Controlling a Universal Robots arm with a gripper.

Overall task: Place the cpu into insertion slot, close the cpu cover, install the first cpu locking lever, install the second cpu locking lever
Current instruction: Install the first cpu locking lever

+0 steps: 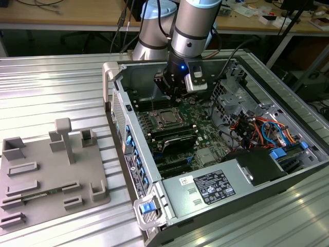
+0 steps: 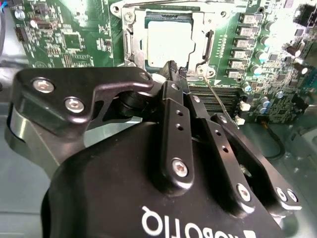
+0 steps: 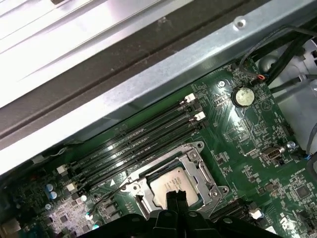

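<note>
Chip (image 3: 171,181) sits in socket (image 3: 141,199), cover (image 3: 204,174) down over it. One thin lever (image 2: 218,99) stands loose, apparently unlatched. Claw (image 3: 175,196) pressed together just above.

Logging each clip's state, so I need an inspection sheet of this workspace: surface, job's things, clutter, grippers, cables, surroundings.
Surface: ribbed metal table carrying an open computer case.
Job's things: cpu seated in the insertion slot; cpu cover lies down around it.
Clutter: grey fixture tray beside the case.
Grippers: gripper at the slot's edge, fingers together, holding nothing.
Cables: coloured cables inside the case.
Surroundings: wooden desks behind.
</note>
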